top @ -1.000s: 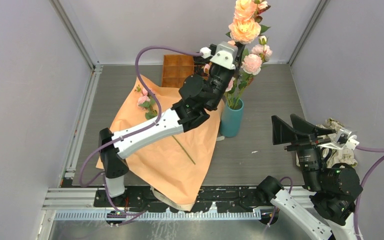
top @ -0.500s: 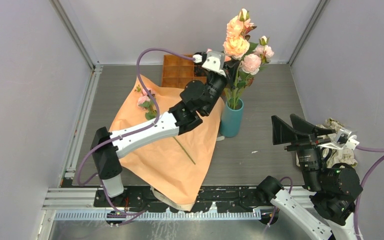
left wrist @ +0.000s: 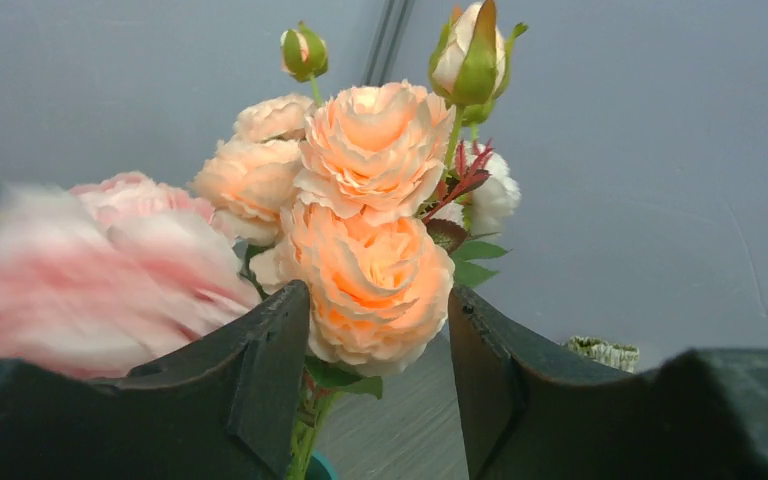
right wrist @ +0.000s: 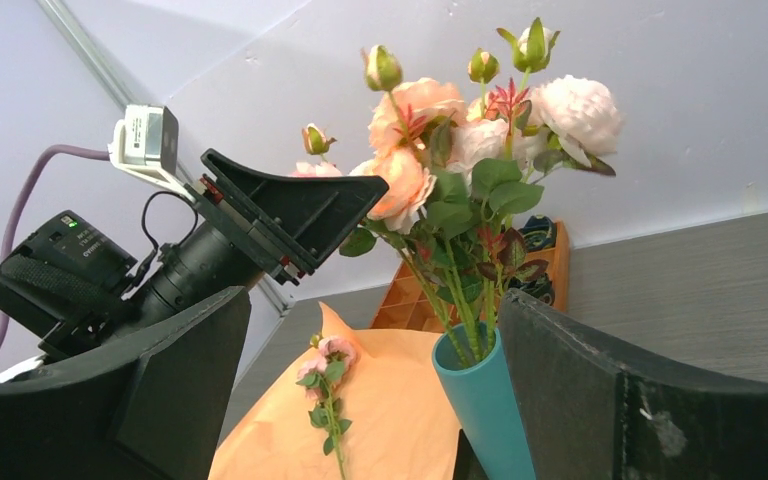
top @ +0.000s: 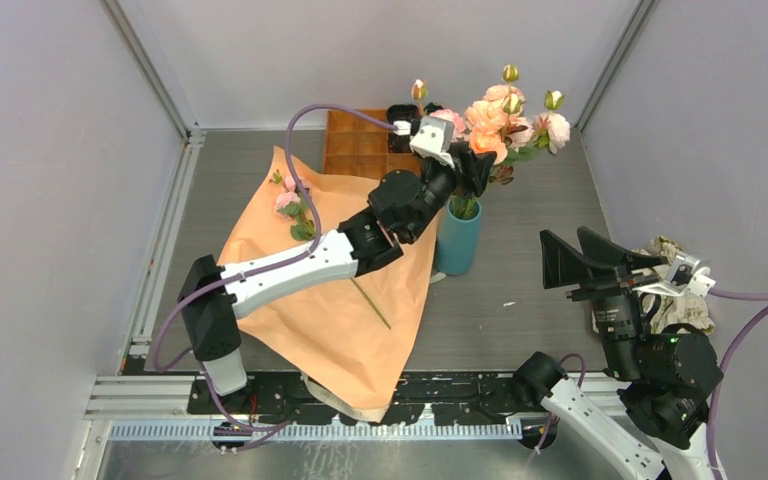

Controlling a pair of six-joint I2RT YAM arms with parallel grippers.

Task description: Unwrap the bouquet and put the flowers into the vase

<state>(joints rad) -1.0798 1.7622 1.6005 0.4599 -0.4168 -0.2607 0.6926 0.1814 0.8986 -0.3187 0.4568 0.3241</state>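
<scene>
The flowers (top: pixel 500 115) stand with their stems in the teal vase (top: pixel 458 240) at mid-table. My left gripper (top: pixel 468 168) is well above the vase rim, partly open, up among the flower heads. In the left wrist view a peach rose of the flowers (left wrist: pixel 370 200) fills the gap of the gripper (left wrist: pixel 378 300). The bouquet's peach-orange paper (top: pixel 330 290) lies spread flat, with one small pink stem (top: pixel 295 205) on it. My right gripper (top: pixel 578 262) hangs open and empty at the right; its view shows the vase (right wrist: pixel 485 410) and the flowers (right wrist: pixel 460 140) past the gripper (right wrist: pixel 372 300).
An orange compartmented tray (top: pixel 355 140) sits at the back behind the paper. A crumpled floral cloth (top: pixel 675 300) lies at the right edge by the right arm. White walls enclose the table on three sides.
The left gripper came down with the flowers, their stems sank into the vase, and its jaws opened off them. The right arm stayed put.
</scene>
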